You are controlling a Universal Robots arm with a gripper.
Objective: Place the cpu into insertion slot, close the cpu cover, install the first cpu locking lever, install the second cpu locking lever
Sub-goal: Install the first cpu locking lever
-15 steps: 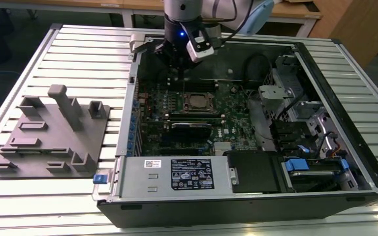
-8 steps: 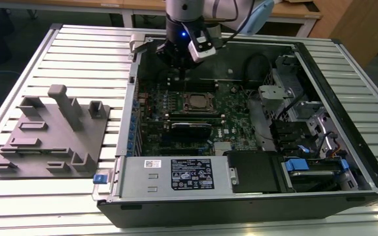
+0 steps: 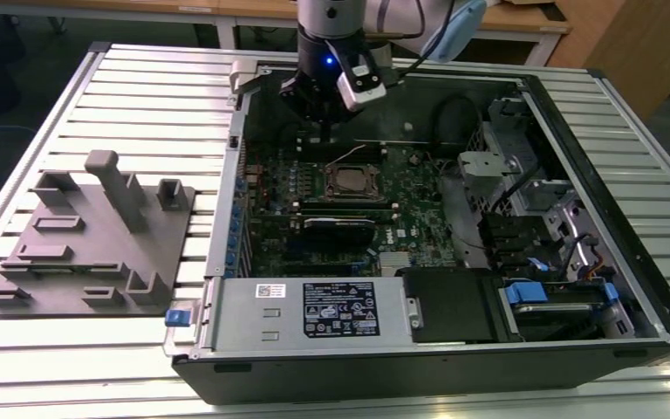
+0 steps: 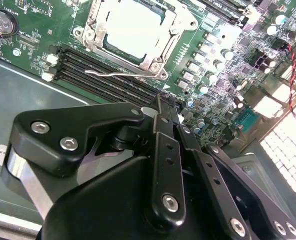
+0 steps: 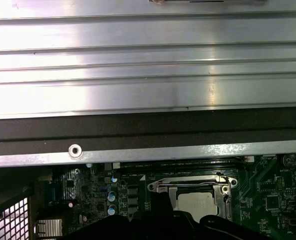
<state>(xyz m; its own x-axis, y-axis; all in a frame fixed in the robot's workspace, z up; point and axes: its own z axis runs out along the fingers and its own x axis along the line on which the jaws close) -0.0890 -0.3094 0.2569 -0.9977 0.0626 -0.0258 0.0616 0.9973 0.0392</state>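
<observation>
The cpu lies pale and flat in the insertion slot on the green board inside the open computer case. The silver cpu cover lies down around it as a frame; cpu and cover also appear in the first wrist view. A thin wire locking lever slants up off the socket's edge over the memory slots. My black gripper hangs above the board a little behind the socket, shut with nothing in it. In the second wrist view the gripper sits just short of the lever.
Long black memory slots lie beside the socket. A black card, the power supply and the drive bays fill the case. A grey fixture plate rests on the slatted table at the exterior view's left.
</observation>
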